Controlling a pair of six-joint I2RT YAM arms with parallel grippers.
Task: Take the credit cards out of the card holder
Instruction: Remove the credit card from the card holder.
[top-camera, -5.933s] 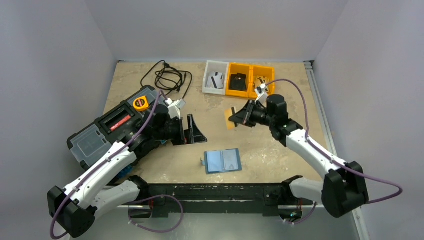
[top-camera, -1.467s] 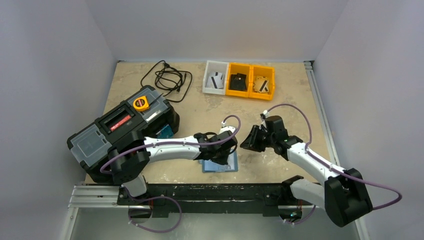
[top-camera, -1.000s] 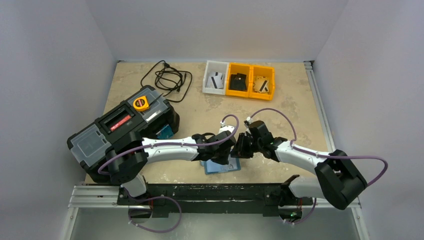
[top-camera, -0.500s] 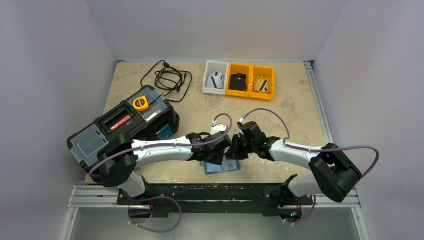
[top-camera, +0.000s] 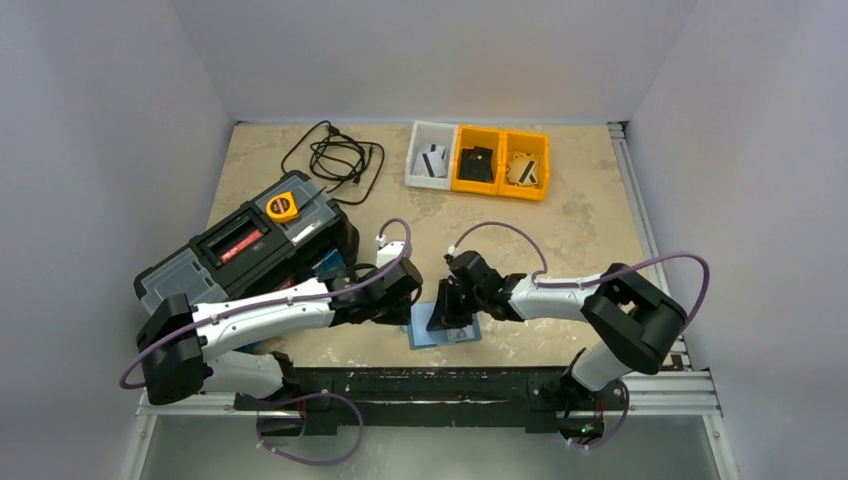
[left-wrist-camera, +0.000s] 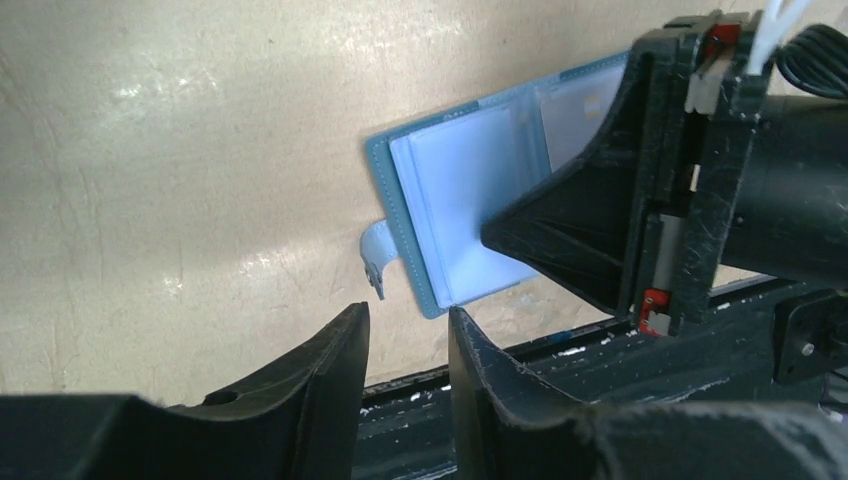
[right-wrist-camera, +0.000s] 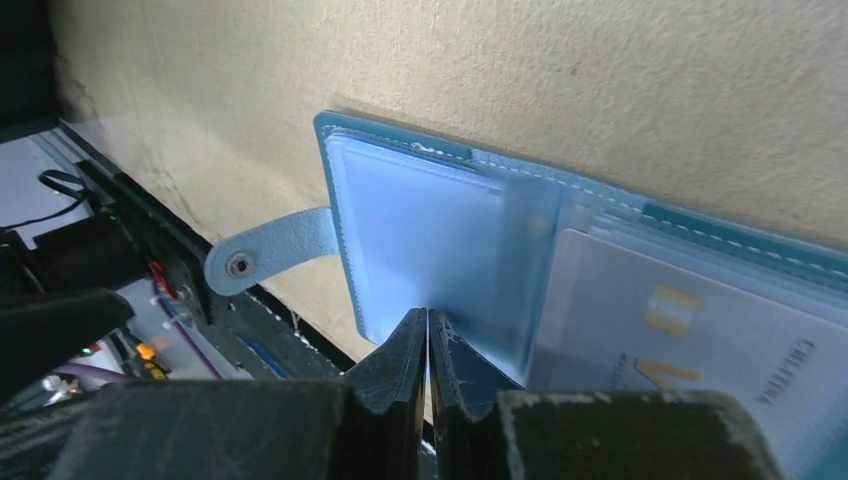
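Looking down, I see the card holder open on the table, near edge. At its corner my left gripper hangs slightly parted, empty. My right gripper, tips pressed together, rests on the left pocket; I'd go for the pale card, seemingly pocketed.

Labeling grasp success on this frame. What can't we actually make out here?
Right wrist view: the shut right gripper covers its own contact spot on the card holder; what it pinches, if anything, is unclear.
Same view: the pale card is cut off by the frame edge, and its print is only partly readable.
Top view: the right gripper hides most of the holder, so the card count is unknown.
Left wrist view: the right gripper blocks the holder's other panel.
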